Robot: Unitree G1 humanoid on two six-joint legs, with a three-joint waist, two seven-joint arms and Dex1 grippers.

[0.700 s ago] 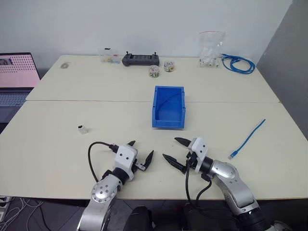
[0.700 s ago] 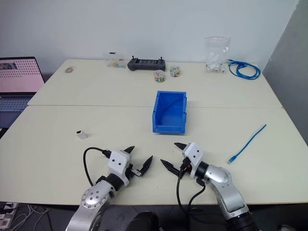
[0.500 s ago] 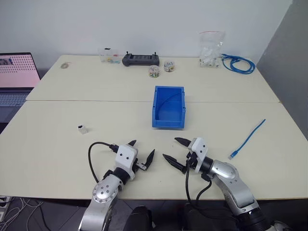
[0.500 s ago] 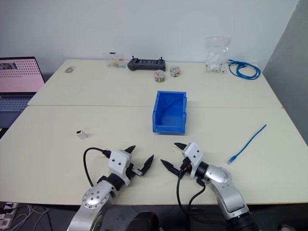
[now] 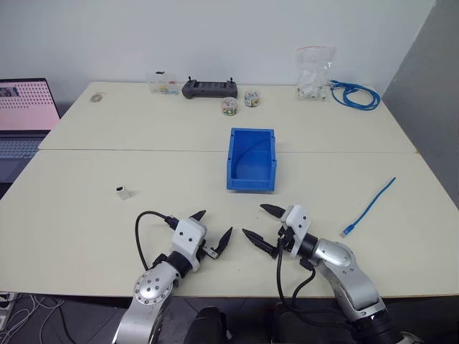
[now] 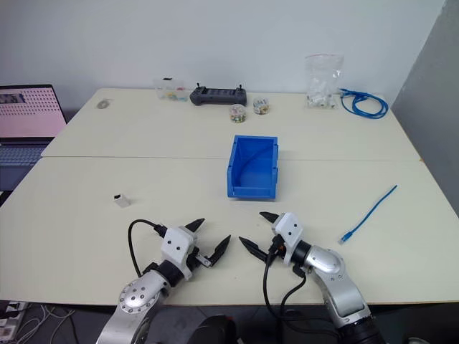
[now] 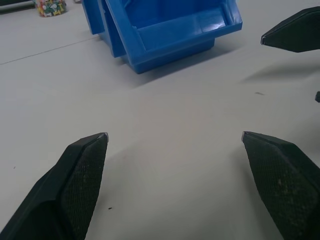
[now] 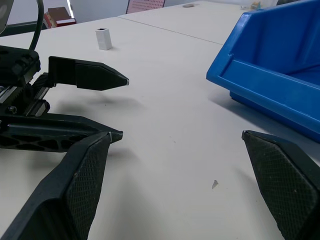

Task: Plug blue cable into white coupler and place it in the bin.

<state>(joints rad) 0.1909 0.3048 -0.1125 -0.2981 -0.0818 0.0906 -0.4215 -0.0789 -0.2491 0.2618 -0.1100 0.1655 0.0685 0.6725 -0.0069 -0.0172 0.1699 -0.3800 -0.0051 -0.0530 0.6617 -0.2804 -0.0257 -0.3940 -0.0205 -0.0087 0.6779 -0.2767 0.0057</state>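
Observation:
The blue cable [image 5: 370, 206] lies nearly straight on the table's right side, its plug end toward me. Far to the left sits the small white coupler [image 5: 123, 191], seen too in the right wrist view as the coupler [image 8: 103, 38]. The blue bin [image 5: 252, 160] stands empty at the table's middle. Near the front edge, my left gripper [image 5: 211, 226] and right gripper [image 5: 259, 224] hover open, tips facing each other, with nothing between their fingers. Both are well short of the bin, the bin [image 7: 165, 30] ahead in the left wrist view.
Along the back edge lie a black controller [image 5: 209, 88], small jars of beads [image 5: 229, 106], a clear bag of white parts [image 5: 314, 74] and a coiled blue cable bundle [image 5: 355, 94]. A laptop [image 5: 25, 115] stands off the left side.
My left gripper has shifted slightly to the right. The right gripper, cable, coupler and bin have stayed put.

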